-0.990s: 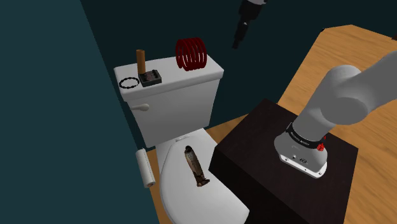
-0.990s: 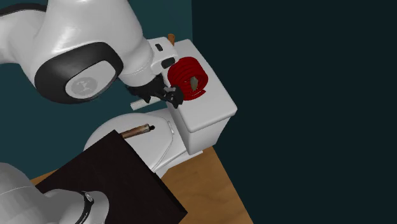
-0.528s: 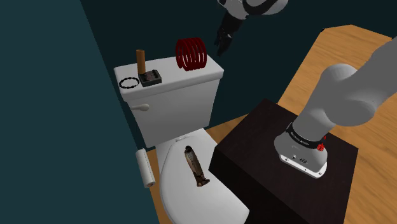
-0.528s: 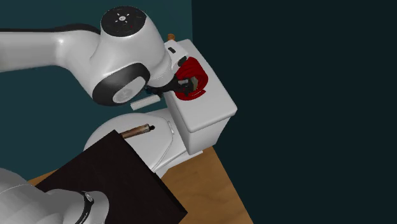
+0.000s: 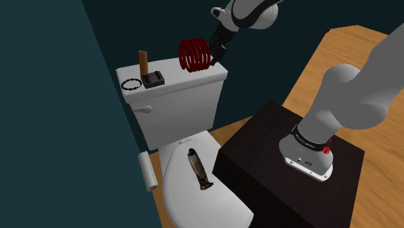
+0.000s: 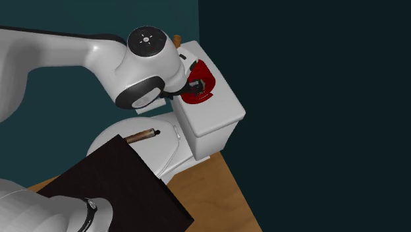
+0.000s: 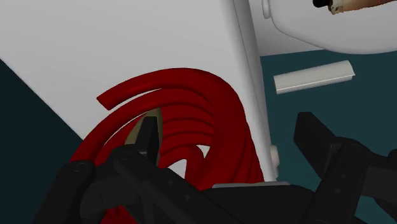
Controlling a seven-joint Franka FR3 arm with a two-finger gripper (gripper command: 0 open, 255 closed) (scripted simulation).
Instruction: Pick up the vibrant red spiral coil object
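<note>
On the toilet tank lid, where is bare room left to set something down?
The tank lid is bare along its front edge, between the small dark box and the red coil. Its end at the shoulder view's left is crowded: black ring, box, brown cylinder. The open fingers crowd the coil.

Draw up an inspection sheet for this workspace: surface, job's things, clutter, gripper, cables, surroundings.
Surface: white toilet tank lid, flat, carrying four things.
Job's things: red spiral coil on the lid, at the end towards the shoulder view's right, not lifted.
Clutter: upright brown cylinder, black ring and small dark box at the lid's other end; dark brown stick on the closed toilet seat.
Gripper: gripper open, right at the coil, fingers apart, not clasping it.
Cables: nothing seen.
Surroundings: teal wall, wooden floor, toilet-paper roll, dark stand.
</note>
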